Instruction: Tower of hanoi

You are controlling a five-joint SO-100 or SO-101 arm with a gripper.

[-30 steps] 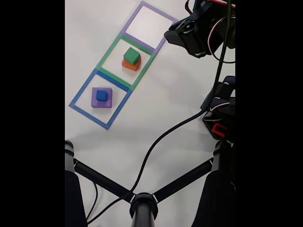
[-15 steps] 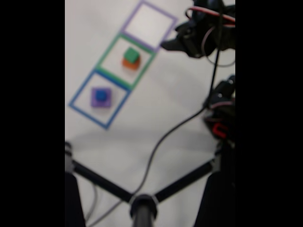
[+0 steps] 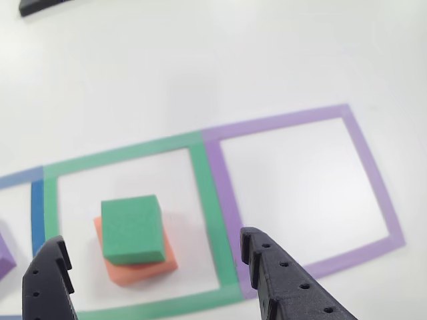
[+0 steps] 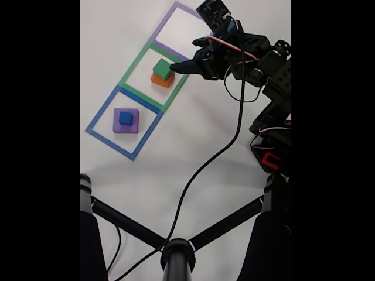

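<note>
claw: your claw [image 3: 153,267] stands wide open and holds nothing; in the other view its two black fingers [image 3: 283,283] sit one on each side of the stacked pair, clear of both blocks. in the fixed view the claw [image 4: 184,61] reaches in from the right with its tips just beside the green block.
green block: the green block [image 3: 132,229] rests on the salmon-orange block [image 3: 140,270], turned a little against it, inside the green tape square [image 3: 200,193].
blue cube: the blue cube [image 4: 125,118] sits on the purple block [image 4: 125,127] inside the blue tape square [image 4: 96,120], well apart from your claw.
purple tape square: the purple tape square [image 3: 370,173] has only bare desk [image 3: 200,60] inside it.
around you: a black cable [image 4: 211,161] hangs from the arm across the desk, and black tripod legs [image 4: 126,222] cross the lower part of the fixed view.
in the way: nothing lies between the fingers and the green block.
</note>
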